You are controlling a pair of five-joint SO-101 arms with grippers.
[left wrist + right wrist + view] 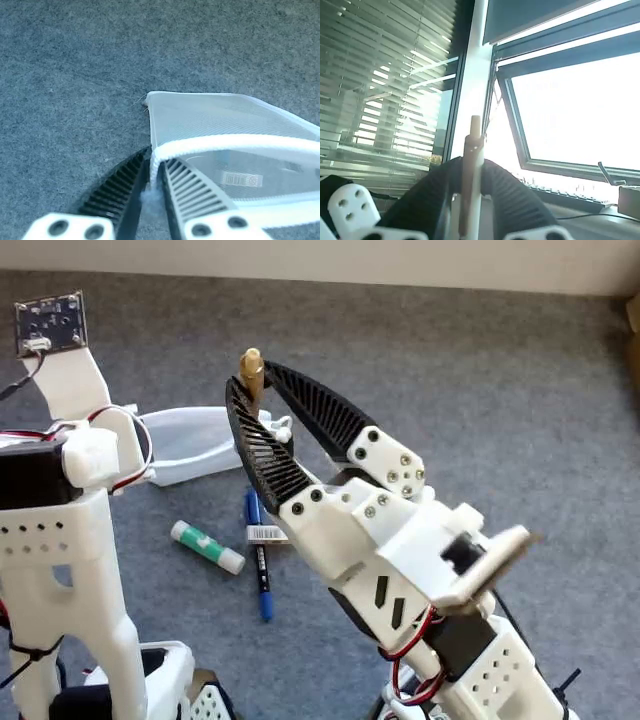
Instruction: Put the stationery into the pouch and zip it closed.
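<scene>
Pen (251,365) stands upright, clamped between the right pincer (252,383) tips.

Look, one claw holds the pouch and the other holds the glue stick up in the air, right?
Not quite. The glue stick lies on the table; the right gripper holds up a brownish pen, as the high view shows. The left gripper does hold the pouch.

One pouch (190,445), one glue stick (207,546), one blue pen (263,582), one brown pen (251,370)
</scene>
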